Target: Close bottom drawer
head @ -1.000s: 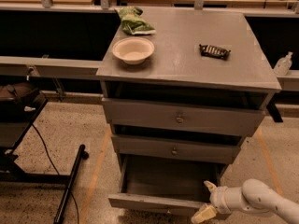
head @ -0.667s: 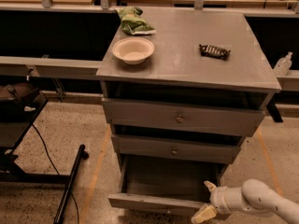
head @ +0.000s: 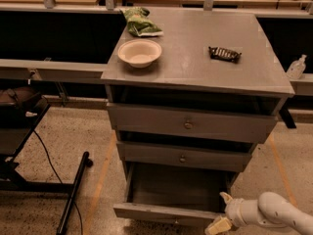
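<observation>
I see the bottom drawer (head: 166,213) at the lower centre of the frame, pulled well out of the grey cabinet toward the camera. Its open box faces upward. The slim front panel runs left to right across the frame and faces the camera.

The gripper (head: 222,212) sits at the lower right, at the right end of that front panel, on a white arm (head: 279,213) that comes in from the right edge. Its fingers are spread apart: one pale tip points up beside the panel's top edge and the other, yellowish, lies lower, in front of the panel. I cannot tell whether either one touches the wood.

Above the open drawer, the middle drawer (head: 183,156) and the top drawer (head: 190,124) lie further back, each with a small round knob.

On the tabletop (head: 195,67) there is a pale bowl (head: 140,52) at the left, a green bag (head: 139,23) behind it, and a dark wrapped bar (head: 225,54) to the right, well apart from both.

A black stand leg (head: 73,192) slants across the floor at lower left, clear of the drawer. A small bottle (head: 296,67) stands at the far right edge.
</observation>
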